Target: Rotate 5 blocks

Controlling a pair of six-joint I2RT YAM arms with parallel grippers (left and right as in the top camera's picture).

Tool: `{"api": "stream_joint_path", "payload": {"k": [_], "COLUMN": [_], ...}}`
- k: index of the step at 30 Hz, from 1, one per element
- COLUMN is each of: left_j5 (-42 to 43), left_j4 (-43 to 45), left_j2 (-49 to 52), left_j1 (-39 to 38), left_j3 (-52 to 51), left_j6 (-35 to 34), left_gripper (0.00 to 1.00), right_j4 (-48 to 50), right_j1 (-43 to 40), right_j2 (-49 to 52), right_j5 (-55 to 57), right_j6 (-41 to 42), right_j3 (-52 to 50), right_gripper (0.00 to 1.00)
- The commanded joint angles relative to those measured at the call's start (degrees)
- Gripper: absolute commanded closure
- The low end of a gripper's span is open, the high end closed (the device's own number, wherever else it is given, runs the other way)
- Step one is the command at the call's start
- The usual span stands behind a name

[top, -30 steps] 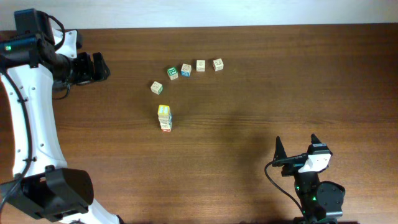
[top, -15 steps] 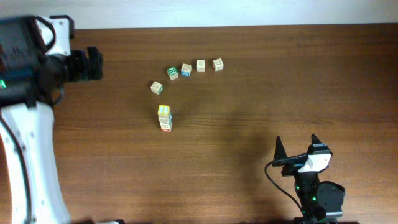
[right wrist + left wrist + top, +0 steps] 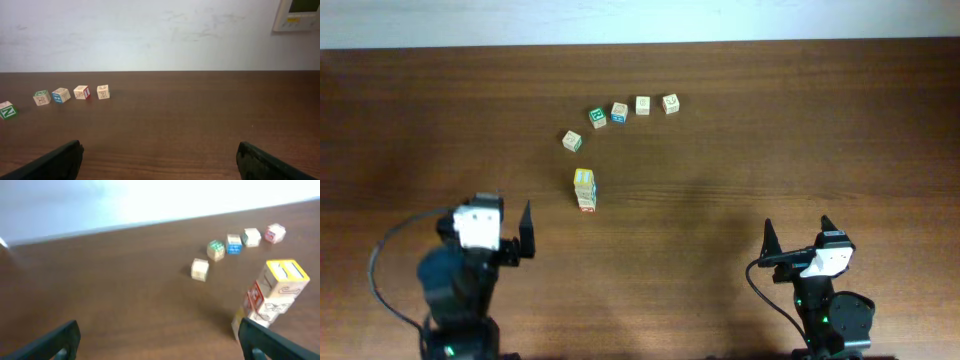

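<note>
The stacked blocks (image 3: 584,189) sit joined in one pale wooden line, yellow face at twelve o'clock, red print at six. Left gripper (image 3: 159,342) and right gripper (image 3: 159,160) both gape wide, empty.

Left gripper (image 3: 488,212): left fingers (image 3: 526,232) are black, flat and taper to a point. In the wrist view they show as dark matte wedges.
A white box (image 3: 480,222) with rounded corners sits just behind the fingers.
Left arm (image 3: 455,285), further behind the fingers: black, rounded housings. A thin black cable (image 3: 378,265) loops out to the side.

Right gripper (image 3: 797,232): right fingers (image 3: 767,240) are black and triangular, with sharp tips.
A white block (image 3: 830,258) is just behind them, with a black cap on top.
Right arm (image 3: 842,315): black round housing with small green lights (image 3: 825,318). A black wire (image 3: 760,292) curves behind the fingers.
</note>
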Motion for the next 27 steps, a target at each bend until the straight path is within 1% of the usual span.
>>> {"api": "stream_joint_path", "payload": {"k": [1, 4, 6, 10, 12, 13, 15, 27], "left_j5": [-1.27, -1.7, -4.74, -12.35, -13.07, -12.81, -11.87, -11.89], "left_j4": [5.79, 8.48, 9.57, 6.64, 4.24, 1.66, 1.86, 1.75], "left_j2": [-11.91, -16.76, -20.06, -24.13, -26.45, -28.87, -32.5, -32.22], "left_j1": [-0.02, -0.46, -1.75, -5.22, -6.16, -6.19, -6.21, -6.23], "left_j3": [-11.34, -16.48, -19.34, -19.67, -19.67, -19.67, -19.65, -19.63], "left_j6": [1.53, 2.27, 2.27, 2.71, 2.69, 2.64, 2.62, 1.92], "left_gripper": [0.01, 0.01, 0.01, 0.01, 0.01, 0.01, 0.01, 0.01], "right_j4": [-0.04, -0.04, -0.04, -0.04, -0.04, -0.04, -0.04, -0.04], "right_j1": [0.31, 0.31, 0.31, 0.31, 0.31, 0.31, 0.31, 0.31], "right_j2": [-0.37, -0.37, -0.37, -0.37, -0.37, -0.37, -0.37, -0.37], "right_j5": [0.46, 0.46, 0.46, 0.46, 0.48, 0.46, 0.46, 0.46], "right_j6": [-0.42, -0.42, -0.42, -0.42, -0.42, -0.44, -0.42, -0.42], "right_j3": [-0.52, -0.52, -0.52, -0.52, -0.52, -0.52, -0.52, -0.52], "right_gripper": [0.02, 0.02, 0.02, 0.01, 0.02, 0.02, 0.02, 0.02]}}
